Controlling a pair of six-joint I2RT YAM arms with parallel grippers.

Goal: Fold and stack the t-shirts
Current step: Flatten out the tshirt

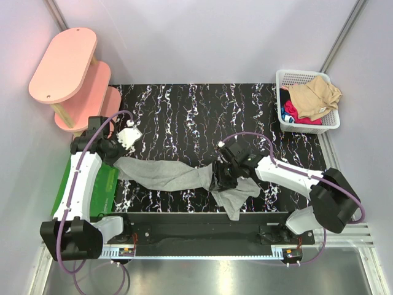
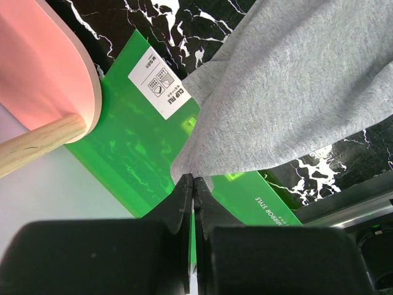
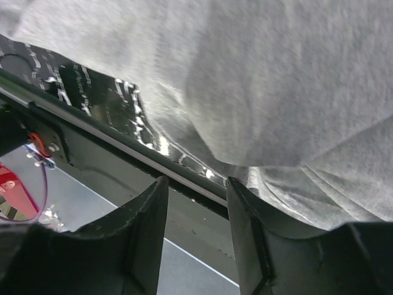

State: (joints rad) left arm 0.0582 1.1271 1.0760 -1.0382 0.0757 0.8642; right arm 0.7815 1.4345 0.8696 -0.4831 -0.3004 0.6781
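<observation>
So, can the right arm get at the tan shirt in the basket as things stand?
Probably yes: the tan shirt lies uppermost in the white basket on that arm's side, nothing stands between, and the right tool is open and empty.

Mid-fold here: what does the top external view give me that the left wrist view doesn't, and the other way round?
Only top external: the white basket holding a tan shirt and a red shirt, and the right hand at the right part of the grey t-shirt.
Only left wrist: a white label on the green mat.
Both: the grey t-shirt, green mat, pink shelf and black marbled table.
</observation>
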